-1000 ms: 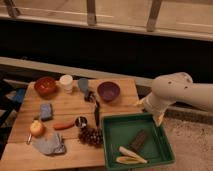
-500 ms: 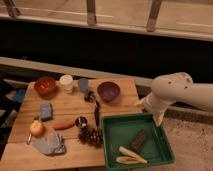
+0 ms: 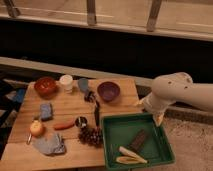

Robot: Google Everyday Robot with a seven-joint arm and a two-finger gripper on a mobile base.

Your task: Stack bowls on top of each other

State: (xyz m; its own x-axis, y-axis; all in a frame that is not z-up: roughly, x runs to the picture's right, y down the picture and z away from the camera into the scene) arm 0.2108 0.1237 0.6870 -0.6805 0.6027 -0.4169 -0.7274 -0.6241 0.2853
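Hanging just beside the wooden tabletop point(image 3: 65, 106), the end effector point(image 3: 156, 112) is open; dark purple round bowl point(image 3: 108, 91) sits near it, red-orange round bowl point(image 3: 45, 86) well beyond, unstacked.

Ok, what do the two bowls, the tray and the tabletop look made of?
Red-orange bowl: smooth, even colour, dull sheen, probably plastic. Dark purple bowl: same look, likely plastic too. Green tray: thin moulded walls, probably plastic. Table: pale, warm-toned boards, apparently wood. The gripper hangs off the table's right edge, by the tray's far corner, clear of both bowls.
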